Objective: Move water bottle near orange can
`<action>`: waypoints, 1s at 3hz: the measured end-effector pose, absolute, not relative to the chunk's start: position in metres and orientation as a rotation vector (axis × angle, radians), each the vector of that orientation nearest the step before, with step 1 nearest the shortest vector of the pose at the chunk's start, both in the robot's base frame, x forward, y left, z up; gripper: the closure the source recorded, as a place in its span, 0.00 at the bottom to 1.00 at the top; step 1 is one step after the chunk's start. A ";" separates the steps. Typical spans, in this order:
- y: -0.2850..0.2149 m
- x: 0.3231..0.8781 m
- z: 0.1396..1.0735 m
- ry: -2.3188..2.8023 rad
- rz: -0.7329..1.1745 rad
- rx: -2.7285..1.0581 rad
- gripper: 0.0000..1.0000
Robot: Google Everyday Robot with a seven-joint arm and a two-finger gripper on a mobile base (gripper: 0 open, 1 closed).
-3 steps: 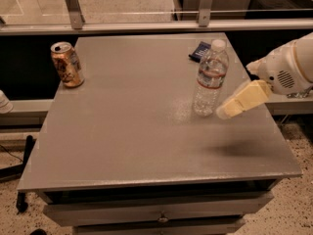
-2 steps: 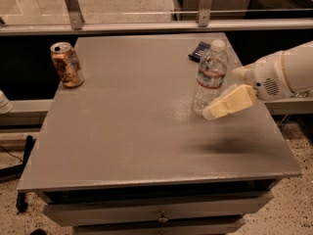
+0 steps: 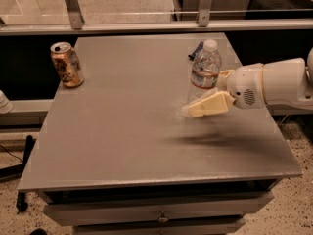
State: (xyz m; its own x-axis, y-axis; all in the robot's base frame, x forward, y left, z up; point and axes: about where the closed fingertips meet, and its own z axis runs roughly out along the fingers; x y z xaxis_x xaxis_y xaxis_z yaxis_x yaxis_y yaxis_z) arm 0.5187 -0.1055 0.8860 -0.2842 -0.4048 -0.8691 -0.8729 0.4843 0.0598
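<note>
The water bottle (image 3: 205,65), clear with a white cap and a red-banded label, stands upright on the right half of the grey table (image 3: 122,136). The orange can (image 3: 67,65) stands upright near the table's far left edge, well apart from the bottle. My gripper (image 3: 202,95) reaches in from the right, low over the table, and is open. One cream finger (image 3: 208,105) lies in front of the bottle's base and the other shows behind the bottle's right side, so the bottle stands between them.
A small dark blue object (image 3: 195,50) lies on the table just behind the bottle. A metal rail (image 3: 146,27) and posts run along the far edge. Drawers (image 3: 161,212) sit under the front edge. The arm's white housing (image 3: 274,84) overhangs the right edge.
My gripper has moved left toward the bottle, from beside its right side to straddling its lower part. The bottle has shifted slightly left, and the can has not moved.
</note>
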 end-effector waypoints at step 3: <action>-0.090 0.538 0.899 1.749 0.700 -1.075 0.88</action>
